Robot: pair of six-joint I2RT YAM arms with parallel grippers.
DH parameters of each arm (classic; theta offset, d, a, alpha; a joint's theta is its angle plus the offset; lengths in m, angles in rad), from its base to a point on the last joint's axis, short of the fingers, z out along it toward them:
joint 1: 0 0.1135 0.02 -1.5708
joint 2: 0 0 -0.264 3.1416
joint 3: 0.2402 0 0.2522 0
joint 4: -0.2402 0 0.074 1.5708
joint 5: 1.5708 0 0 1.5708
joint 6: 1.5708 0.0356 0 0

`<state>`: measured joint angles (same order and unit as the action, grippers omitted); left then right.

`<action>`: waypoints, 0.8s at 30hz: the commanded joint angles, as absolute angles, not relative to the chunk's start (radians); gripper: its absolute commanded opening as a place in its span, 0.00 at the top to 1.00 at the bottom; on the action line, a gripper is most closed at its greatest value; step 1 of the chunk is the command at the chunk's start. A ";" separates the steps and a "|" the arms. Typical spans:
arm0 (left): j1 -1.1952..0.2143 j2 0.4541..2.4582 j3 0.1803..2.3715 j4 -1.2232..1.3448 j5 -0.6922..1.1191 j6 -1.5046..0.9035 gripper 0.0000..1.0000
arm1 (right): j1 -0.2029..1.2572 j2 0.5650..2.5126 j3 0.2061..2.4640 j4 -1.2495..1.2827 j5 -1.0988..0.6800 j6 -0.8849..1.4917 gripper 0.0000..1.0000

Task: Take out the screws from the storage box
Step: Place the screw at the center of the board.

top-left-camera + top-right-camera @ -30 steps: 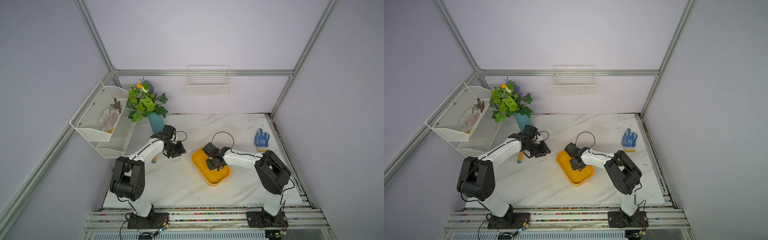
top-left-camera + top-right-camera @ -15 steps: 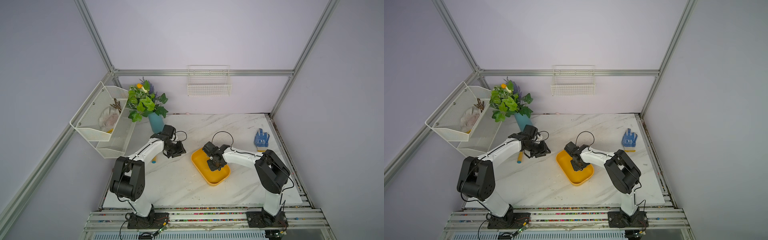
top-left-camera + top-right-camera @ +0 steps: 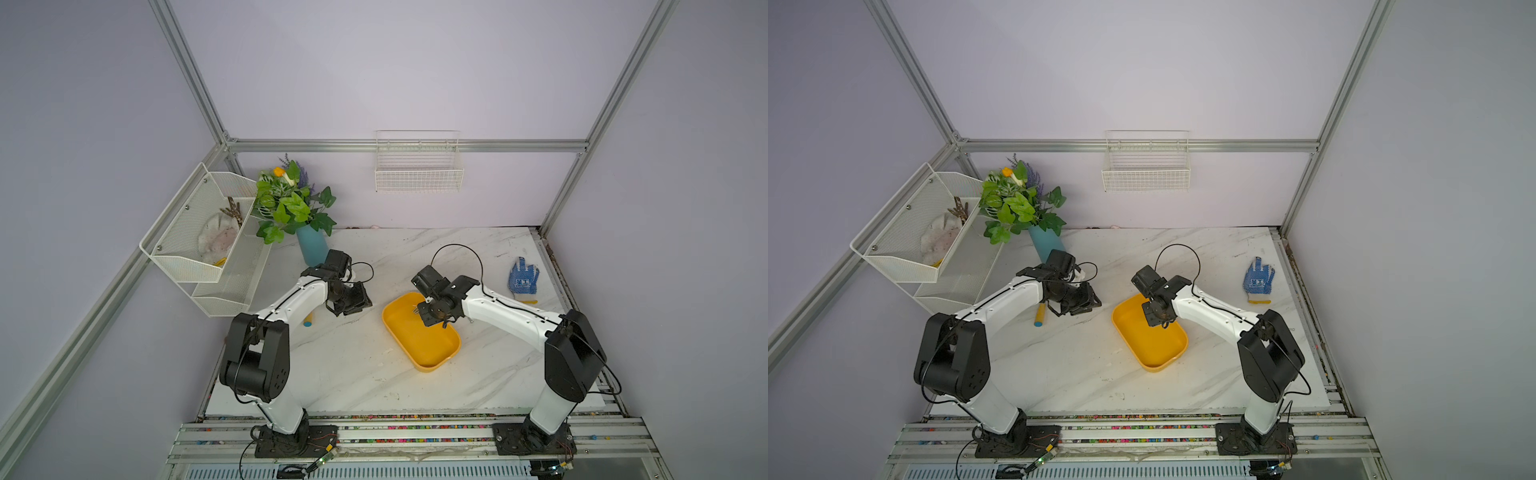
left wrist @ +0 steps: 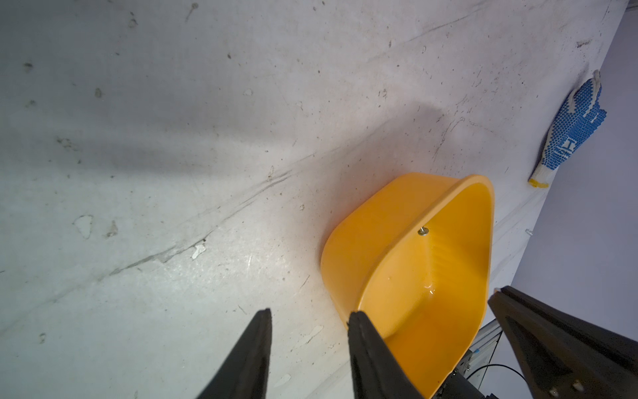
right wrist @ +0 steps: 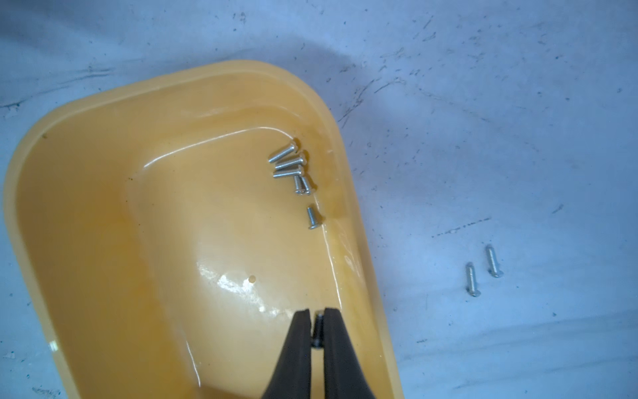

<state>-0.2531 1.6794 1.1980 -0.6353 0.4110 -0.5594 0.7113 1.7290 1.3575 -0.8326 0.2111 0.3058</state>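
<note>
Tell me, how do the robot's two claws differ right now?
The left gripper stands open and empty; the right gripper is shut on a screw. The left gripper hangs over the table beside the storage box; the right gripper is over the storage box itself. Both are black and tapered.

Right gripper shifts over the storage box

Over the last second the right wrist has crept slightly up the top views, either higher or toward the box's far end, I cannot tell which. Its jaws have also nipped a touch tighter on one screw.
</note>
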 commanded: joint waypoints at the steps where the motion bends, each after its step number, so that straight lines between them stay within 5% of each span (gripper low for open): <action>1: -0.248 1.681 1.267 -0.643 0.420 -0.546 0.58 | 0.647 1.667 1.376 -0.888 0.248 0.287 1.00; 10: -0.247 1.694 1.280 -0.648 0.420 -0.542 0.58 | 0.462 1.603 1.249 -0.862 0.251 0.208 0.99; 24: -0.248 1.684 1.267 -0.644 0.413 -0.554 0.58 | 0.429 1.737 1.099 -0.703 0.183 0.213 0.99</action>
